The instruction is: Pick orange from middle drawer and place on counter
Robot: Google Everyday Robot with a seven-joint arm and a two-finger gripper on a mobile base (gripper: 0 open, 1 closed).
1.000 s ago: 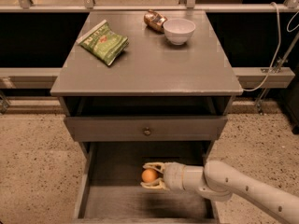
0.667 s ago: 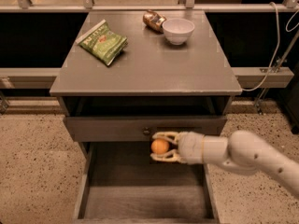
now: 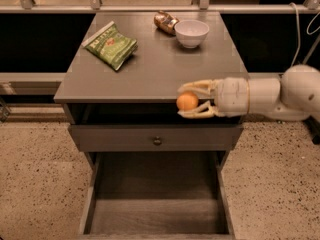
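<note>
Our gripper point(image 3: 186, 102), extended from the right, clamps the orange point(image 3: 188, 101) at the counter's point(image 3: 150, 69) front edge, well above the open middle drawer point(image 3: 155, 216). We judge the countertop lies just beyond it.

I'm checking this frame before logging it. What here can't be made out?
Camera view:
- The front of the middle drawer is cut off by the bottom edge.
- The arm runs off the right edge.
- Whether the orange, held by the gripper, clears the counter front edge: one view cannot tell.
</note>
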